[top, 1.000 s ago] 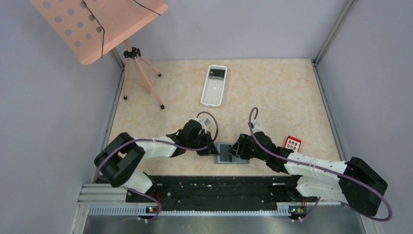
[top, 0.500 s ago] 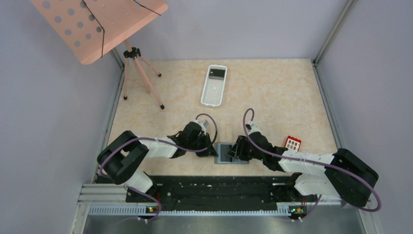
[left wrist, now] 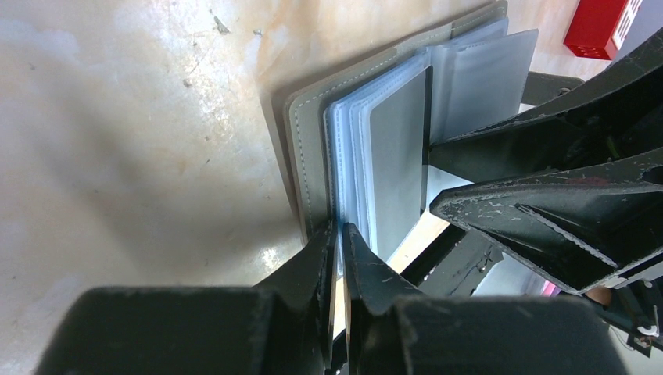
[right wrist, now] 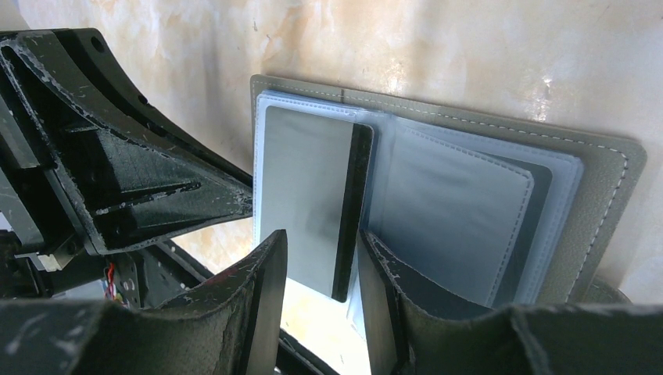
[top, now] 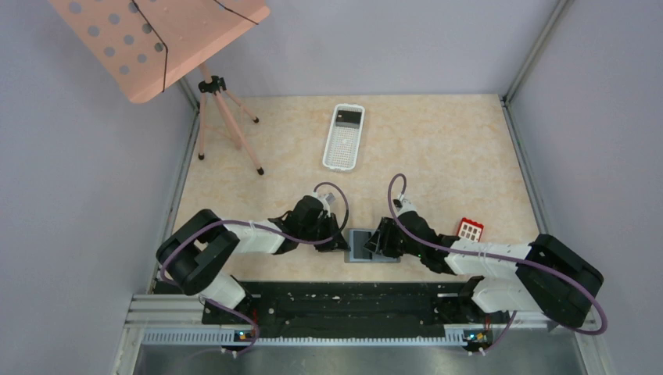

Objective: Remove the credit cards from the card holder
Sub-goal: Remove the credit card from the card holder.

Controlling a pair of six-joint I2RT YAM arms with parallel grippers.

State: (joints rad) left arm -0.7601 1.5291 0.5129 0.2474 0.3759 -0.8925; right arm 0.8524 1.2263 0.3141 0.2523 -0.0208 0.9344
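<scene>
The holder [top: 360, 250] is lying open on the table [top: 438, 148] between both tools. The left tool [left wrist: 338, 234] is pinching the holder's edge, nearly closed, pinning it. The right tool [right wrist: 320, 269] is straddling a grey card [right wrist: 309, 187] protruding from the pocket, its long axis pointing straight at this nearer tool. Whether the part-open jaws are pressing it cannot be told. A red block [top: 470, 230] is lying well apart.
</scene>
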